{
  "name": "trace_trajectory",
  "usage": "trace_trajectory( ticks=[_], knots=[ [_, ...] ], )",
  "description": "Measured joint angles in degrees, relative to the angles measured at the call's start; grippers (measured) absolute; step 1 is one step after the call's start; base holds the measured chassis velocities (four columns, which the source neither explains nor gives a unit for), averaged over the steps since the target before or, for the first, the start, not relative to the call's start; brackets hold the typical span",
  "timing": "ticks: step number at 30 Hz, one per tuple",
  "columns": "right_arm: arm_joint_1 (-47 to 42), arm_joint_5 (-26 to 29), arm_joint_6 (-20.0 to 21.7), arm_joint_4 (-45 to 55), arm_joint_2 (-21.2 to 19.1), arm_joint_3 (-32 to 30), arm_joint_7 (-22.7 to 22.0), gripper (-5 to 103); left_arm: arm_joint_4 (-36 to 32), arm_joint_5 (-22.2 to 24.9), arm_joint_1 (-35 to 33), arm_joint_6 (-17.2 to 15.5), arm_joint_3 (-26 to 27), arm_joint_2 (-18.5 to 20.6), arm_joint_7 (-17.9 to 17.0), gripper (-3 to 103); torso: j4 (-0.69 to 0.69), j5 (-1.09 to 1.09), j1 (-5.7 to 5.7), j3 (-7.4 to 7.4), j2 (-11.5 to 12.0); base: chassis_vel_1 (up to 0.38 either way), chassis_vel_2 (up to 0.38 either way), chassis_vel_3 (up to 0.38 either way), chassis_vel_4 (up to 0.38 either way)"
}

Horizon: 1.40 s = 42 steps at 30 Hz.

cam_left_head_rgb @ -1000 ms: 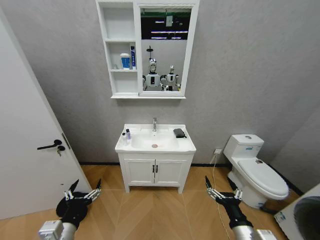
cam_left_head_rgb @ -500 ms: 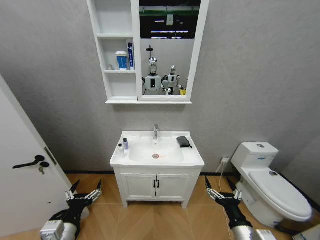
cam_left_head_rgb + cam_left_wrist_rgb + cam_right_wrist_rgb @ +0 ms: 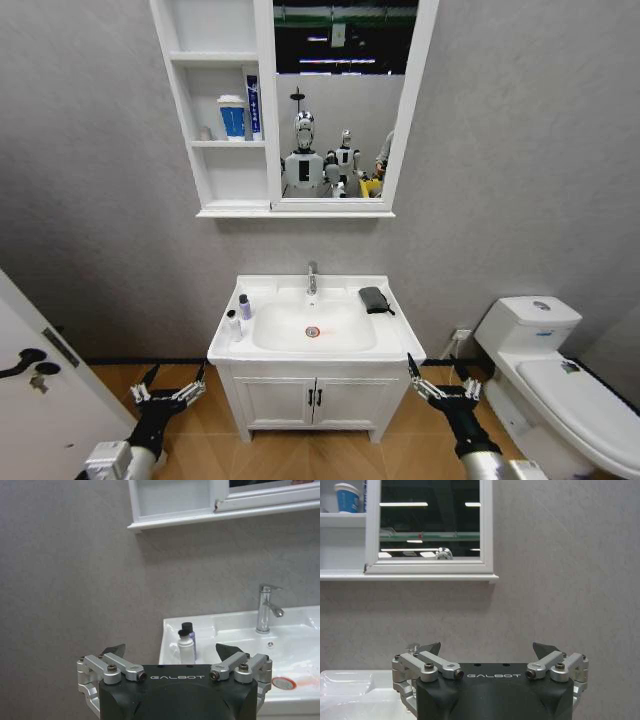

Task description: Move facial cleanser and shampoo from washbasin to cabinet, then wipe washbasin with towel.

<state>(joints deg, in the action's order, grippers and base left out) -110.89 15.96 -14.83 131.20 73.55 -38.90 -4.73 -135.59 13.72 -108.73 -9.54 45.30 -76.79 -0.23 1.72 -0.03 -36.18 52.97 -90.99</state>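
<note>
Both the left gripper [image 3: 168, 387] and right gripper [image 3: 440, 385] hang low, jaws spread, empty. 2 bottles [image 3: 238, 315] touch at the washbasin [image 3: 315, 350] left edge; gripping 1 may topple the other. Towel [image 3: 374, 298] lies at the back-right corner.

washbasin [image 3: 325, 349], two bottles [image 3: 239, 315], towel [image 3: 374, 299]

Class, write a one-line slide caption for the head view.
Robot faces the washbasin, two bottles and towel on it, cabinet above, both grippers low, left gripper and right gripper open.
</note>
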Motion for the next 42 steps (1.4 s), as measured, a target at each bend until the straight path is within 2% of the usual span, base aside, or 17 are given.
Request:
trace_trajectory(
  ticks=[1,3,7,9,13,15,22,24,32,37,42],
  knots=[
    [-0.1,-1.7,-0.8,-0.4,-0.2,-0.2,0.4,100,2.4,0.4,1.7,0.3,-1.0,2.8,0.2,99,-0.01,0.0,0.0,0.0,0.0,0.043,-0.027,-0.005,0.058],
    [-0.7,-2.1,-1.2,-0.5,-0.5,-0.2,0.7,100,5.4,1.8,4.7,0.4,-2.4,5.8,0.2,99,0.02,-0.01,0.0,0.0,0.0,0.021,-0.017,-0.014,0.029],
    [-1.6,-2.7,-1.7,-0.7,-0.6,-0.3,1.3,100,9.0,4.4,9.6,-0.2,-4.8,8.9,-0.5,99,0.02,-0.02,-0.02,0.01,0.0,0.0,0.0,0.0,0.0],
    [-2.2,-3.9,-2.4,-1.4,-0.7,-0.6,1.3,100,13.8,7.1,16.0,-1.0,-8.7,11.9,-1.2,99,0.03,-0.02,-0.07,0.02,0.0,0.0,0.0,0.0,0.0],
    [-2.7,-4.0,-2.6,-1.7,-0.5,-1.0,1.2,100,17.8,8.5,20.4,-1.2,-12.1,13.5,-1.5,99,0.03,-0.01,-0.07,0.03,0.0,0.0,0.0,0.0,0.0],
    [-3.4,-3.9,-2.6,-1.9,-0.3,-1.3,1.1,100,22.2,9.7,24.8,-1.3,-15.9,14.4,-2.1,99,0.02,-0.01,-0.07,0.02,0.0,0.0,0.0,0.0,0.0],
    [-4.0,-3.7,-2.6,-3.0,0.3,-1.5,1.3,100,31.1,8.9,33.1,-1.9,-22.1,14.0,-4.2,99,0.02,-0.01,-0.06,0.02,0.0,0.0,0.0,0.0,0.0],
    [-4.3,-3.6,-2.7,-3.3,0.6,-1.4,1.5,100,35.9,6.7,37.1,-2.0,-23.7,13.3,-5.7,99,0.02,-0.02,-0.07,0.03,0.0,0.0,0.0,0.0,0.0],
    [-4.7,-3.4,-3.0,-4.3,0.7,-1.3,1.6,100,42.2,7.2,43.5,-1.7,-25.8,12.6,-6.3,98,0.01,0.0,-0.07,0.02,0.0,0.0,0.0,0.0,0.0],
    [-5.1,-3.1,-3.0,-4.5,0.5,-1.3,1.6,100,46.0,10.1,47.6,-1.4,-27.2,12.1,-7.3,98,0.02,0.0,-0.07,0.02,0.0,0.0,0.0,0.0,0.0],
    [-5.4,-2.7,-3.0,-4.5,0.3,-1.5,1.6,100,49.3,10.6,50.5,-1.4,-27.8,11.5,-7.2,98,0.01,-0.01,-0.07,0.02,0.0,0.0,0.0,0.0,0.0]
  ],
)
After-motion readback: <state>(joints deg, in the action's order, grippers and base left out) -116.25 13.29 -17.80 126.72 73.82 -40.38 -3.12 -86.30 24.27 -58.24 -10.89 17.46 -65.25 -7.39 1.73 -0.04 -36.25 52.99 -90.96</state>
